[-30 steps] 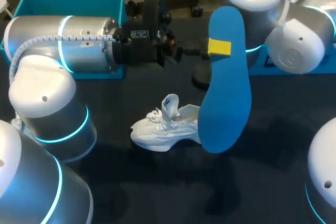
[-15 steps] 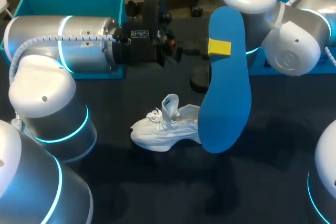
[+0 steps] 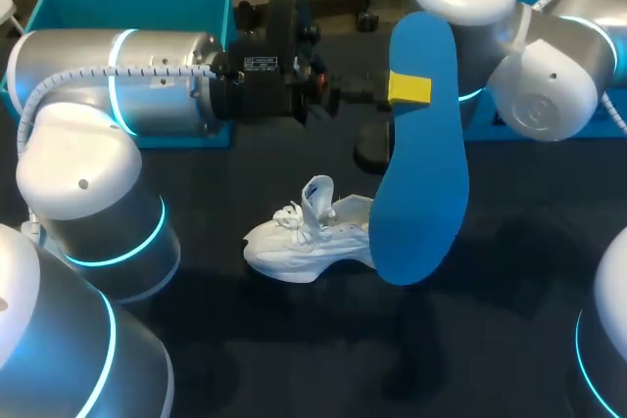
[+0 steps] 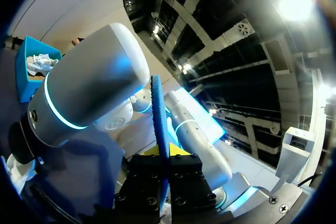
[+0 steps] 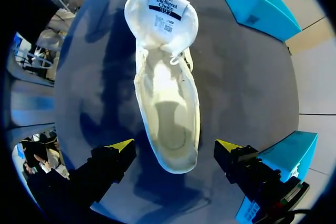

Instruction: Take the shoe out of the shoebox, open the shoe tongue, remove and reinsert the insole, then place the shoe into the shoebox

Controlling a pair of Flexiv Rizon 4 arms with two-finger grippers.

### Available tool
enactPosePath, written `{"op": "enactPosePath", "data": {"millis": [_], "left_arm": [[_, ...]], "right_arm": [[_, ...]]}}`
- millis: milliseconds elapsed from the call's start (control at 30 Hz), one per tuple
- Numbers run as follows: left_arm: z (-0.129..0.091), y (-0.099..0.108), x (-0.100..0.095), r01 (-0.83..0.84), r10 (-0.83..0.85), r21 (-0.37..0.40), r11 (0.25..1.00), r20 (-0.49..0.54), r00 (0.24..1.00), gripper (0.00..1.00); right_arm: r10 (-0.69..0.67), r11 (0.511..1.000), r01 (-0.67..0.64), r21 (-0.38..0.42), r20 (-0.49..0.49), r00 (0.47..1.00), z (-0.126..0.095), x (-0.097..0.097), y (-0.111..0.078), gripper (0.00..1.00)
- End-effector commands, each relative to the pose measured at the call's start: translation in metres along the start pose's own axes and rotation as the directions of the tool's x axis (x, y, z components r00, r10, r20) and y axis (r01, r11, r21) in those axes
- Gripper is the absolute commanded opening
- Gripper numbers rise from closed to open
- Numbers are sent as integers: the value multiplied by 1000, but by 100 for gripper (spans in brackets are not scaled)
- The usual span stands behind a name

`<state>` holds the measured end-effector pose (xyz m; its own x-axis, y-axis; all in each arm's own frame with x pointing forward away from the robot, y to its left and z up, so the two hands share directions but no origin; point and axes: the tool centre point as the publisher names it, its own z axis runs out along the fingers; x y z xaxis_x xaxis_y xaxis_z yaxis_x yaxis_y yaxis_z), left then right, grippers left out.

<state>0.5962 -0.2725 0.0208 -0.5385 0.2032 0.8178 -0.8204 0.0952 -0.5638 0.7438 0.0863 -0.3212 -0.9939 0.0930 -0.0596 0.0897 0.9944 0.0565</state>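
You have one white lace-up shoe point(image 5: 168, 103), standing on the dark table point(image 3: 490, 340) directly under your right jaws, which stand apart. Only that wrist view looks down into its opening, tongue pulled open. One flat blue insole point(image 3: 421, 163) is clamped upright in your left jaws. Two teal cardboard boxes point(image 3: 137, 7) sit well apart from the shoe.

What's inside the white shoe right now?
Nothing: the right wrist view looks down into the white shoe and shows only its bare white bottom. The blue insole is out, held up by the left tool. The toe end is hidden under the tongue.
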Motion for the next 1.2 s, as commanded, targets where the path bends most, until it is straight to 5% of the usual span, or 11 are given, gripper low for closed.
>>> {"op": "enactPosePath", "data": {"millis": [33,433,800,1200], "left_arm": [[1,2,0,-1,1,4,1000,0,1000,0],[1,2,0,-1,1,4,1000,0,1000,0],[1,2,0,-1,1,4,1000,0,1000,0],[1,2,0,-1,1,4,1000,0,1000,0]], "right_arm": [[-15,1000,15,1,-9,1000,1,-2,5,100],[-47,999,48,18,-8,999,6,-19,22,100],[-75,997,75,4,-13,997,34,-40,44,100],[-105,995,104,-9,-64,992,62,-41,58,100]]}}
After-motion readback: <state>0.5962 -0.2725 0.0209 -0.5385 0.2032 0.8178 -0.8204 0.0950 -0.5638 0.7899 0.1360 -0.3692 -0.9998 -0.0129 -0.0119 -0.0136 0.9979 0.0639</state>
